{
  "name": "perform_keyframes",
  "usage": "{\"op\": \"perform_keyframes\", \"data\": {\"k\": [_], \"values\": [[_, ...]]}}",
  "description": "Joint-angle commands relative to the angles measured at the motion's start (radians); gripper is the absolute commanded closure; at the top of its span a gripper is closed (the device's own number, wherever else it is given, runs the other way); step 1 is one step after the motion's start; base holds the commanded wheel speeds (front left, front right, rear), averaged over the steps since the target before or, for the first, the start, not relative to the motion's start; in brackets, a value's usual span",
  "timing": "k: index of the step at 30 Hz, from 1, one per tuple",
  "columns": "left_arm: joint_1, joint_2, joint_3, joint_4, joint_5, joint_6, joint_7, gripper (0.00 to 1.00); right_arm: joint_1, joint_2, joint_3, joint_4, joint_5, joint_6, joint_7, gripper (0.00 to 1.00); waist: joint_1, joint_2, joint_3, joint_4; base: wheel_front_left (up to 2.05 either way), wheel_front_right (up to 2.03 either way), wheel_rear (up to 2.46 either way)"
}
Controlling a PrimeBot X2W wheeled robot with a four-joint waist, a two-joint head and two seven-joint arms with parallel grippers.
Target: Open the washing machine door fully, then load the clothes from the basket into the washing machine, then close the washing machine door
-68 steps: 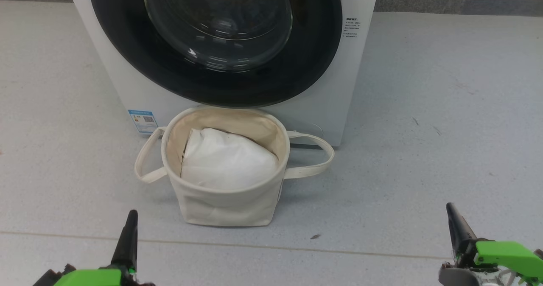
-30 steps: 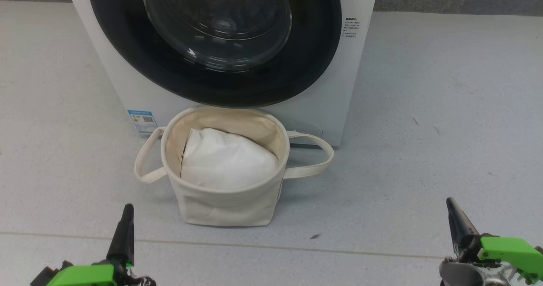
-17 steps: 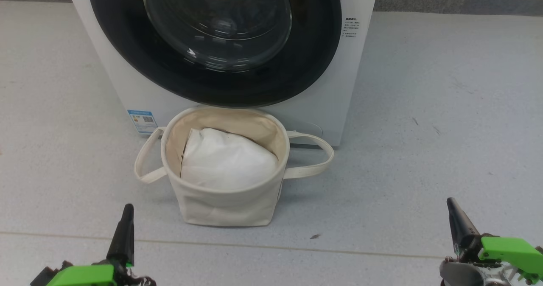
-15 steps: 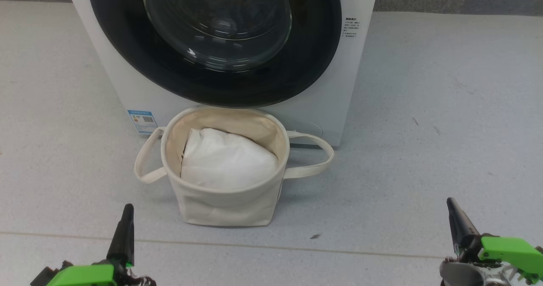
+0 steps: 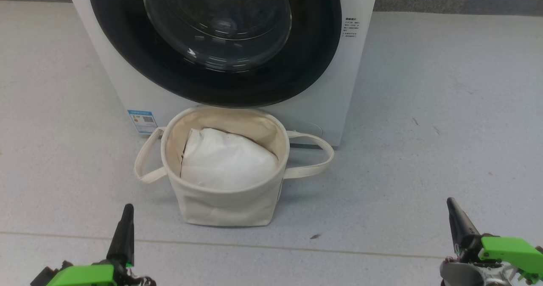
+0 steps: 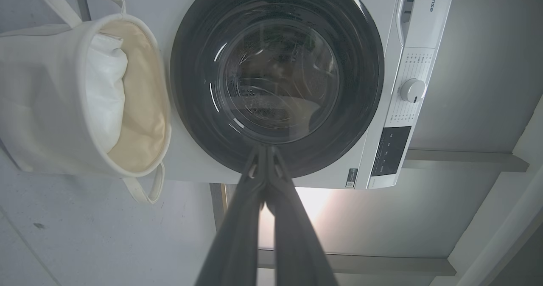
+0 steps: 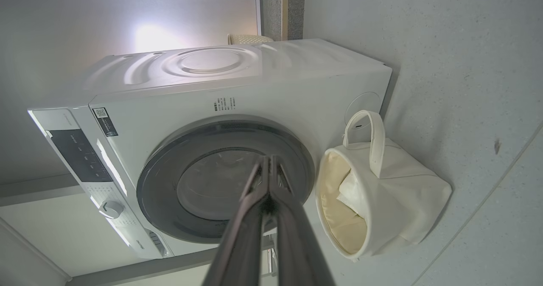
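The white washing machine point(image 5: 127, 82) stands ahead with its round black-rimmed washing machine door point(image 5: 123, 44) shut flat against the front. The cream basket point(image 5: 225, 205) sits on the floor right in front of it, handles drooping to both sides. A plain white cloth point(image 5: 227, 161) lies on top inside; the clothes are hidden. My left gripper point(image 5: 127, 209) is shut low at the near left, well short of the basket. My right gripper point(image 5: 450, 203) is shut at the near right. In the wrist views the left gripper point(image 6: 264, 148) and right gripper point(image 7: 268, 158) point at the door point(image 6: 365, 65) with fingers pressed together.
A blue label point(image 5: 143, 121) marks the washer's lower left corner. The control panel with a white dial point(image 6: 412, 90) runs along the washer's top front. Grey floor point(image 5: 445, 107) spreads on both sides, with a seam line point(image 5: 271, 247) crossing near me.
Since the earliest frame both grippers have crept slightly upward in the head view. Over the last second nothing has moved.
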Motion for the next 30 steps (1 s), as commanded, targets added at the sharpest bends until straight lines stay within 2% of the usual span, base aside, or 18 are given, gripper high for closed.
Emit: {"op": "perform_keyframes", "data": {"k": [1, 30], "values": [[-0.043, 0.014, 0.036, -0.037, -0.003, -0.007, 0.006, 1.00, -0.046, -0.010, 0.016, -0.032, -0.004, 0.000, 0.005, 1.00, 0.0000, 0.0000, 0.000, 0.000, 0.00, 0.00, 0.00], [-0.043, 0.014, 0.036, -0.037, -0.003, -0.007, 0.006, 1.00, -0.046, -0.008, 0.013, -0.031, -0.006, 0.000, 0.008, 1.00, 0.0000, 0.0000, 0.000, 0.000, 0.00, 0.00, 0.00]]}}
